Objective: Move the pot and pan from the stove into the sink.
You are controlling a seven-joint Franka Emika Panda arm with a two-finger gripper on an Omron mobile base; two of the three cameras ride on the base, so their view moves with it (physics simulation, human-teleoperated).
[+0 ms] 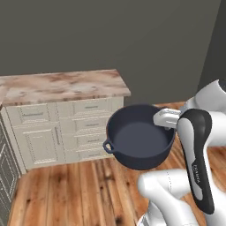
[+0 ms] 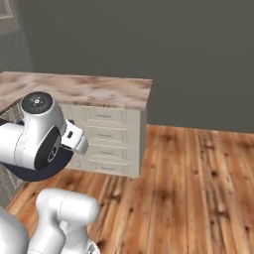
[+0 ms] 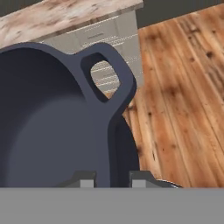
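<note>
— Gripping the pot (image 1: pixel 140 140) by its rim, is it?

— Yes. In the hand view the gripper (image 3: pixel 113 179) has one finger (image 3: pixel 86 180) inside the wall and the other outside, with the thin rim between them. The jaws stand wider apart than the rim is thick.

— Where is the pot, then?

— Up in the air, over the wooden floor (image 1: pixel 70 190), in front of the cream cabinet (image 1: pixel 53 132) with the marbled counter (image 1: pixel 62 86). It touches neither of them. In the left base view it tilts, its mouth turned toward the camera, so the bare inside bottom shows.

— And the handles?

— One loop handle (image 1: pixel 108 146) sticks out on the side away from the arm. In the hand view a loop handle (image 3: pixel 107 74) rises just beyond the grip, with the cabinet drawers visible through it.

— What does the right base view give?

— Mostly the arm's big white joint (image 2: pixel 37 131), with a dark curve of the pot (image 2: pixel 34 172) peeking out beneath it. The counter's end and the wood floor lie beyond, under a plain grey wall (image 2: pixel 149 44).
</note>
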